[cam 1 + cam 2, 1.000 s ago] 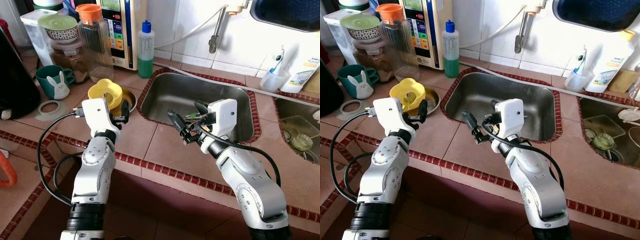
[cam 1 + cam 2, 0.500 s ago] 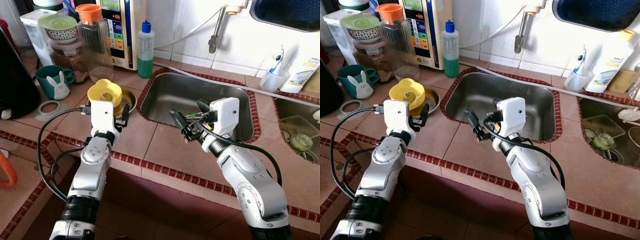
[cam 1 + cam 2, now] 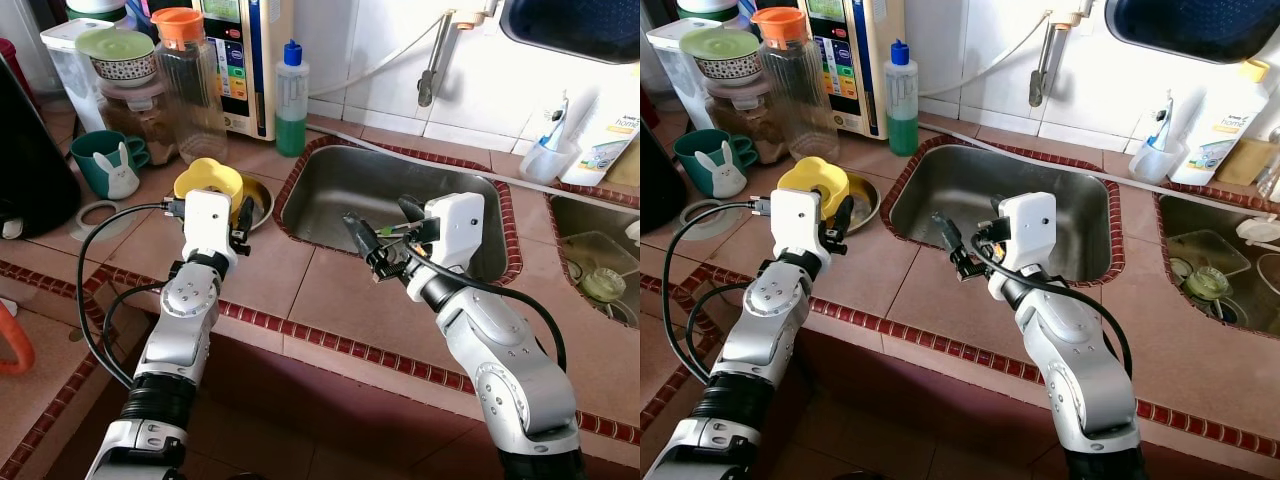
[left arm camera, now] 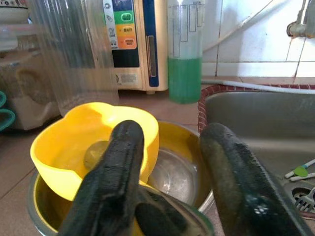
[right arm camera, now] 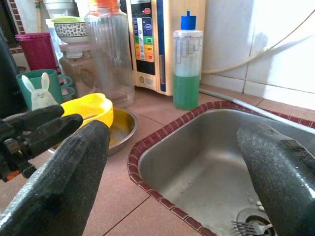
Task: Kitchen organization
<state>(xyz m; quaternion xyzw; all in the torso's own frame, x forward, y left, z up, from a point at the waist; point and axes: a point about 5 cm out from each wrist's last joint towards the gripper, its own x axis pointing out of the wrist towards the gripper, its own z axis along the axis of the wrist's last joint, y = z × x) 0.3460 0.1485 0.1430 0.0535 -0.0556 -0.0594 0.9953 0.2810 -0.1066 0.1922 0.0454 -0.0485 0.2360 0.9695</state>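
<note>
1. Reaching over the tiled desk (image 3: pixel 300 290), the left gripper (image 3: pixel 243 215) is right at the rim of a metal bowl (image 3: pixel 262 200).
2. Its two black fingers (image 4: pixel 115 167) are a little way apart and have nothing between them (the wrist view shows a gap with the bowl behind it).
3. A yellow bowl (image 3: pixel 208 182) sits tilted inside the metal bowl, and both are on the desk just left of the sink (image 3: pixel 400 195).
4. The right gripper (image 3: pixel 385 228) is up above the near edge of the sink.
5. Its fingers (image 5: pixel 64 172) are spread wide apart and are empty.
6. A fork (image 5: pixel 248 227) lies near the drain at the bottom of the sink.
7. A bottle of green soap (image 3: pixel 291 98) with a blue cap stands behind the sink's left corner.
8. A clear jug (image 3: pixel 190 85) with an orange lid stands behind the bowls, next to a jar with a patterned bowl on top.
9. A green cup with a white rabbit (image 3: pixel 108 163) is on the desk farther left.
10. A second sink (image 3: pixel 600 260) with dishes in it is on the far right.
</note>
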